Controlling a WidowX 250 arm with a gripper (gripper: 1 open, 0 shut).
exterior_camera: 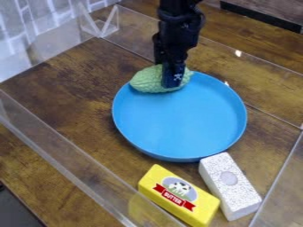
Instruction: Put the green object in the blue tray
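Observation:
The green object [148,81], a pale bumpy oval lump, rests on the far left rim of the blue tray [183,124], partly over the wooden table. My black gripper [173,76] comes straight down from above onto the lump's right end. Its fingers are shut on the green object, and their tips are partly buried against the lump. The tray holds nothing else.
A yellow box [178,193] and a white rectangular block [229,184] lie side by side just in front of the tray. A clear plastic wall [53,142] runs along the left and front of the wooden table.

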